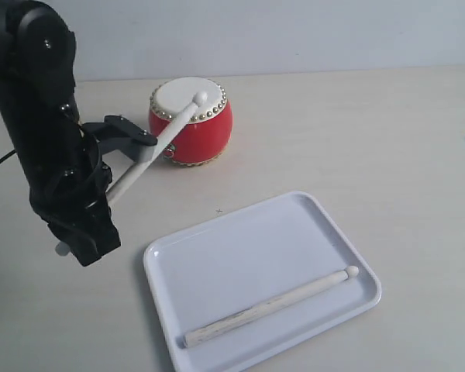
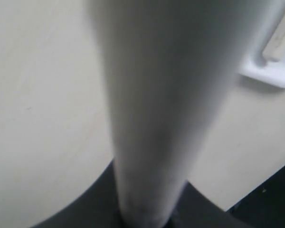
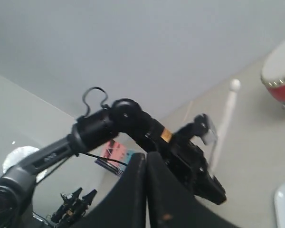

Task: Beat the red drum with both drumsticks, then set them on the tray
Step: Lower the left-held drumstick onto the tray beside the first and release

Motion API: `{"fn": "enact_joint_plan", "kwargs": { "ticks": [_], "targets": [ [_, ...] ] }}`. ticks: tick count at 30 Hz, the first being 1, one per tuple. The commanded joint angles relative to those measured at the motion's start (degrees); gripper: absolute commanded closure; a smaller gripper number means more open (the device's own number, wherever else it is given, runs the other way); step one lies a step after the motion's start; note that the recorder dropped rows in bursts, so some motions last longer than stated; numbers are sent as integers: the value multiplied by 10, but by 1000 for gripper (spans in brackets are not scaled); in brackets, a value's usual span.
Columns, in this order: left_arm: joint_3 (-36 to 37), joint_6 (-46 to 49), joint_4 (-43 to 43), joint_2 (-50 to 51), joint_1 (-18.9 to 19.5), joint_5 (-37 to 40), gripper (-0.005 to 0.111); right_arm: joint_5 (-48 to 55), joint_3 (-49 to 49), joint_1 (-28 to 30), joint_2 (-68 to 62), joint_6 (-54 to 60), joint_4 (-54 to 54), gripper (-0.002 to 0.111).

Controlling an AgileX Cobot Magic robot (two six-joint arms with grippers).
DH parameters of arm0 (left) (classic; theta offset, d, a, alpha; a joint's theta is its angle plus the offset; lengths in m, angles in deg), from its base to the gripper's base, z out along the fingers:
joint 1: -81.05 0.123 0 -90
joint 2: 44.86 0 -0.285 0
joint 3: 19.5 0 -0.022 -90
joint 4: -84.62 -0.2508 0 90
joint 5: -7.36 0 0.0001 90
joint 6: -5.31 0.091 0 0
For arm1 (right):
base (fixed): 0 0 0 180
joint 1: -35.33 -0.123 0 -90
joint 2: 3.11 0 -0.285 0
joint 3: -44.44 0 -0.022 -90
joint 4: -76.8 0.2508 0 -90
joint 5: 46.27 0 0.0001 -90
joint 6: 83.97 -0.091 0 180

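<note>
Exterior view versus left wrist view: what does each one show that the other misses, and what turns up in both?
Only the exterior view shows the red drum, the bead tip of the held drumstick near the drum's top, and most of the outline of the tray. Only the left wrist view shows that stick's shaft up close, a blur filling most of the frame. Both show the held drumstick, the dark left hand gripping it, the pale table, and the second drumstick lying in the tray, though the wrist view catches just one tray corner and one stick end.

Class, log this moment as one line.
left gripper: grips one drumstick, bead over red drum | right gripper: shut, empty | other drumstick: on tray
</note>
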Motion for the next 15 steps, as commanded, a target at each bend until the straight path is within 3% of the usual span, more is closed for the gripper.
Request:
{"fn": "enact_joint_plan", "kwargs": {
  "ticks": [1,4,9,15],
  "targets": [
    [-7,-8,-40,31,-26,6,107,-5,-3,-1,48,78,33,108],
    [-7,5,-57,48,-49,6,107,-9,-3,-1,48,148,66,108],
    [-24,17,-122,83,-90,6,107,0,-7,-1,44,151,66,108],
    [-101,13,-115,130,-109,6,107,1,-7,-1,44,153,66,108]
  ]
}}
